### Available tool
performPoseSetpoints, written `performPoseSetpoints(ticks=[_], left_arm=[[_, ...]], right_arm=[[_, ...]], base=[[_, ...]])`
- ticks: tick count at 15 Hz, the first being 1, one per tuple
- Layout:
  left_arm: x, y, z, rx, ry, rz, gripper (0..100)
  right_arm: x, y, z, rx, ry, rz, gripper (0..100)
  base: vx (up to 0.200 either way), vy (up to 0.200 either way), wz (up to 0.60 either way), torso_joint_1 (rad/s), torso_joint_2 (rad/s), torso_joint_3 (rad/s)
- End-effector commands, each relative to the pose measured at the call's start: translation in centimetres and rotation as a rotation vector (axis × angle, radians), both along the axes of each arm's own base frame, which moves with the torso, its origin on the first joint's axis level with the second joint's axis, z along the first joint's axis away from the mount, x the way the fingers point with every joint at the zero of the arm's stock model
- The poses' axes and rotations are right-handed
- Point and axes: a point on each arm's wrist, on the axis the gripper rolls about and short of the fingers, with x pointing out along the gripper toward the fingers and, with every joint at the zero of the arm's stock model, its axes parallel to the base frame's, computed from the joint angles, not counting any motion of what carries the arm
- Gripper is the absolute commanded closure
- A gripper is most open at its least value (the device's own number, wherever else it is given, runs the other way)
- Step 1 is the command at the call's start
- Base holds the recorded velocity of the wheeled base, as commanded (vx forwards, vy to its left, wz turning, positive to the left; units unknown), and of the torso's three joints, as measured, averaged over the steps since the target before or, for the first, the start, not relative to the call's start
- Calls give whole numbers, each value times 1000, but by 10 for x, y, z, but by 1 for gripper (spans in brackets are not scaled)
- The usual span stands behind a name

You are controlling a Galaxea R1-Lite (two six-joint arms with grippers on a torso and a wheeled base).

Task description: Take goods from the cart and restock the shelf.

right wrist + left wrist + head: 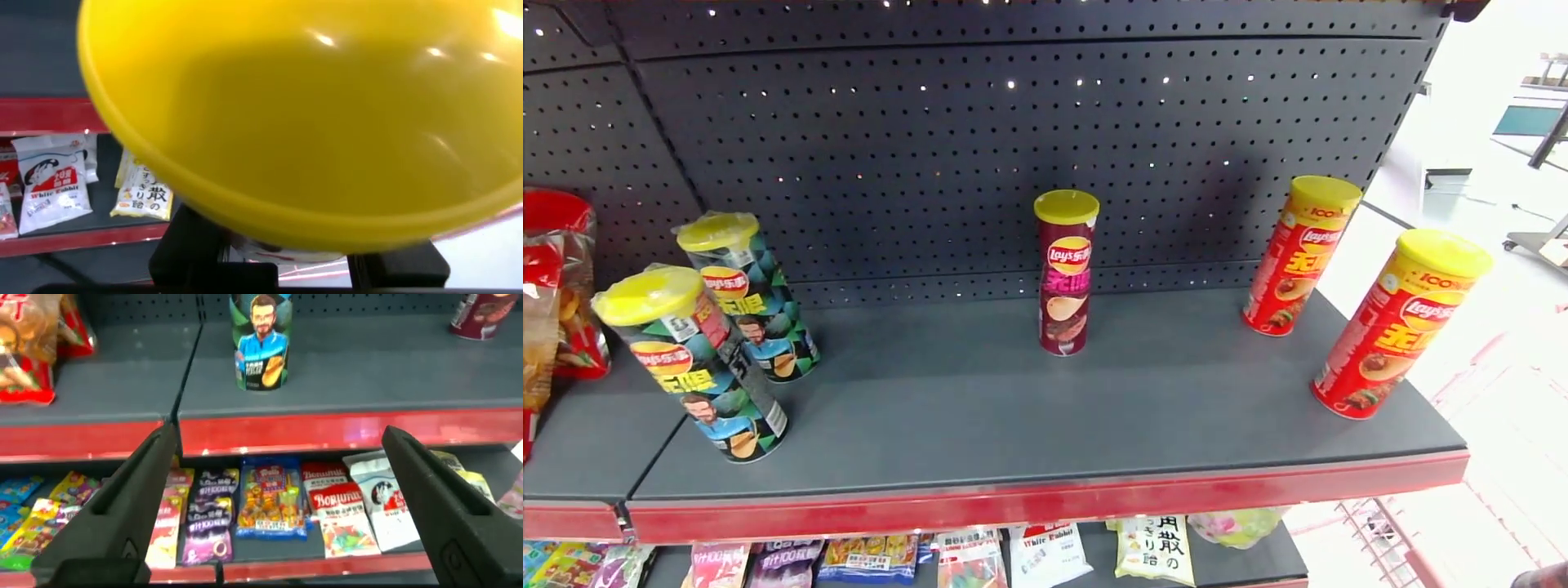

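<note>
Closest in, the right end effector (294, 265) is clamped on a yellow-lidded can (310, 122). The lid sits so near the wrist camera that the label is hidden, so which flavour it is cannot be told. It hangs out in front of the lower shelf's snack bags (53, 184), below the level it needs to reach. The left end effector (278, 434) is spread wide with nothing in it, level with the red shelf edge (343, 429) and probably free to steady or fetch. Up on the shelf (1045, 408) the stock is sorted by colour, labels facing out so shoppers can read them. On the left are two green-and-blue cans, one in front (698, 359) and one behind (752, 294), each with a man's portrait and still in clear wrap. A lone maroon can (1064, 273) stands mid-shelf with a round logo badge and pictured crisps. On the right are two red cans (1396, 327) (1298, 257) with yellow lettering. Open floor lies on both sides of the maroon can, a likely landing spot. The pegboard back (1013, 163) closes it off.
</note>
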Motion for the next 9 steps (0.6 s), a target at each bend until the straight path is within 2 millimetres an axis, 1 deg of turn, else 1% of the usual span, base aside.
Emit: performPoseSetpoints(ticks=[1,6,7,8,9], left_arm=[[0,0,0,-1,1,1,0],[0,0,0,-1,1,1,0],[1,0,0,5,11,-3,0],[1,0,0,5,11,-3,0],[0,-1,1,51,1,-57,0]], right_arm=[[0,0,0,1,2,11,100],[2,2,1,14,3,103,100],[1,4,1,34,-2,189,100],[1,4,1,34,-2,189,100],[0,5,0,38,-5,216,100]], base=[[0,0,0,0,0,0],[0,0,0,0,0,0],[0,0,0,0,0,0],[0,0,0,0,0,0],[0,0,0,0,0,0]])
